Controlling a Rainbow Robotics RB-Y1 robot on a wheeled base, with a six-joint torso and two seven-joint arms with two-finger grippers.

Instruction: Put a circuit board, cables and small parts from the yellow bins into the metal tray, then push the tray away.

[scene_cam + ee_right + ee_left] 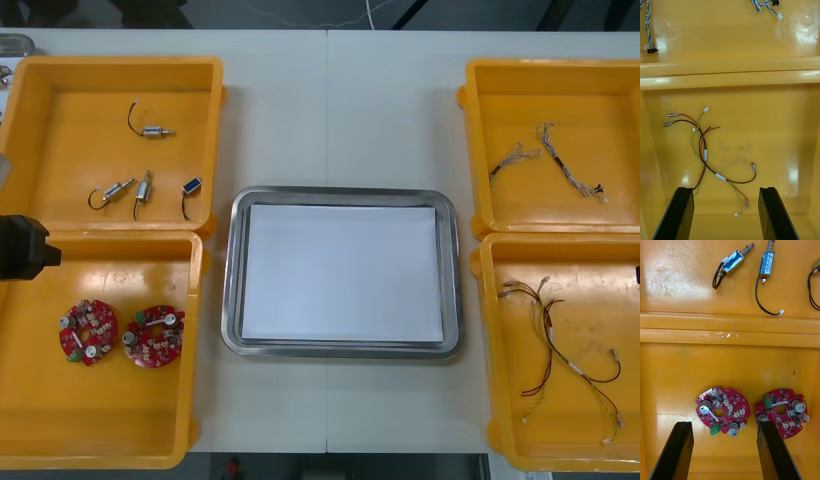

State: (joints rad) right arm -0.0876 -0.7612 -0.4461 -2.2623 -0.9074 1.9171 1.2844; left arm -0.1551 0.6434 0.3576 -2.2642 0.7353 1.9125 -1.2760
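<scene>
The big light desk (330,100) held everything. Four yellow bins sat on it, two at each side: the far left bin (60,120), the near left bin (100,420), the far right bin (600,100) and the near right bin (590,290). The metal tray (232,270) lay in the middle between them. It was white inside and had nothing in it.

The left end effector (724,423) hung over the near left bin. Its two black fingers were spread wide and held nothing. The right end effector (726,189) hung over the near right bin. Its fingers were spread wide too, with nothing in them.

Two round red circuit boards lay side by side in the near left bin. The first board (722,411) sat between the left fingers, down on the bin floor. The second board (782,412) was partly behind one finger.

A bunch of red, black and yellow cables (703,150) lay tangled in the near right bin, between the right fingers. Two blue and white cables (570,165) lay in the far right bin.

Four small metal parts (143,190) with thin black wires lay apart in the far left bin.
</scene>
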